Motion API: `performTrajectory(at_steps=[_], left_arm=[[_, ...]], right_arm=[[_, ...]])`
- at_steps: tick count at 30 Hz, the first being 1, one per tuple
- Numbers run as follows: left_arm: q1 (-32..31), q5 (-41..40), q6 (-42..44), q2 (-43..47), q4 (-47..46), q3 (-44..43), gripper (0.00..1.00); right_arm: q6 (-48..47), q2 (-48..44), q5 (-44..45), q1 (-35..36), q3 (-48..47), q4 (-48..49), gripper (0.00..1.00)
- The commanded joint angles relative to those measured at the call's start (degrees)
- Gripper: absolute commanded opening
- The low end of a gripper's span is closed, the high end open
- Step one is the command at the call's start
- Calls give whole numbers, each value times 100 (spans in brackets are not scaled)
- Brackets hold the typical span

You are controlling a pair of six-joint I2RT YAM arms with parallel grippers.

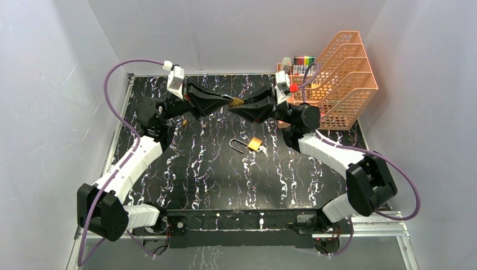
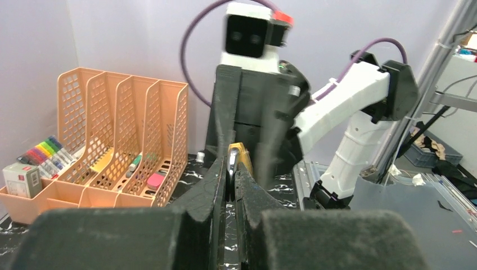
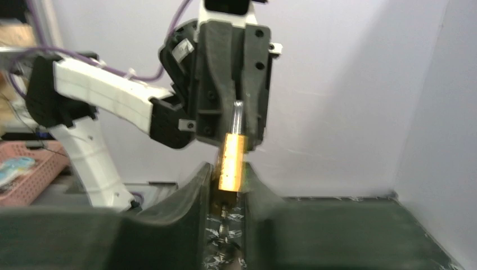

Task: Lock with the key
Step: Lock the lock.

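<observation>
Little is done: midair at the far side, left end effector (image 2: 233, 174) clenches brass padlock (image 3: 230, 154) by its shackle; right end effector (image 3: 226, 174) flanks it, grip uncertain; locking remains.

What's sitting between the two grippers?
A brass padlock, silver end in the left gripper, body inside the right gripper; clearest in the right wrist view.

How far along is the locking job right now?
Done: a brass piece is up in the air, the left gripper shut on its silver end. In hand: the right gripper flanks its body; a grip isn't clear. Left: the padlock on the table lies with its shackle open.
</observation>
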State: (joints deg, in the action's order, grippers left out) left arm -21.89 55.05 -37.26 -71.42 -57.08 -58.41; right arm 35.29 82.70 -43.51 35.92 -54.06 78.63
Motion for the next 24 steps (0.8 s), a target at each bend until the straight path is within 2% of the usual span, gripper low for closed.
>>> performTrajectory(at_steps=[1, 5, 9, 12, 13, 15, 16, 17, 18, 19, 21, 24], left_arm=[[-28, -189, 262, 226, -529, 152, 0], [-30, -266, 396, 342, -524, 285, 0], [-20, -333, 421, 379, -523, 348, 0], [16, -408, 520, 467, -344, 366, 0], [49, -419, 592, 531, -173, 332, 6], [134, -432, 910, 670, 543, 142, 44], [170, -438, 1123, 739, 1219, -13, 58], [187, -412, 1371, 787, 1801, -192, 66], [197, -354, 1643, 810, 2381, -384, 83], [209, -273, 1922, 816, 2923, -593, 95], [252, -70, 2345, 789, 3780, -962, 98], [332, 427, 2685, 675, 4545, -1313, 98]], right_arm=[[343, 214, -62, 41, -601, 179, 15], [254, 111, -2, 39, -524, 50, 16], [151, 36, -46, 43, -607, -243, 0], [107, -26, -192, 8, -711, -685, 0], [93, -71, -276, -37, -762, -871, 0], [52, -172, -575, -201, -897, -1493, 0], [41, -226, -753, -305, -948, -1707, 0], [55, -278, -932, -411, -977, -1861, 0], [88, -336, -1120, -534, -997, -1982, 0], [130, -397, -1335, -654, -1020, -2098, 0], [123, -495, -1725, -855, -1130, -2457, 0], [-131, -551, -2180, -890, -1418, -3427, 0]])
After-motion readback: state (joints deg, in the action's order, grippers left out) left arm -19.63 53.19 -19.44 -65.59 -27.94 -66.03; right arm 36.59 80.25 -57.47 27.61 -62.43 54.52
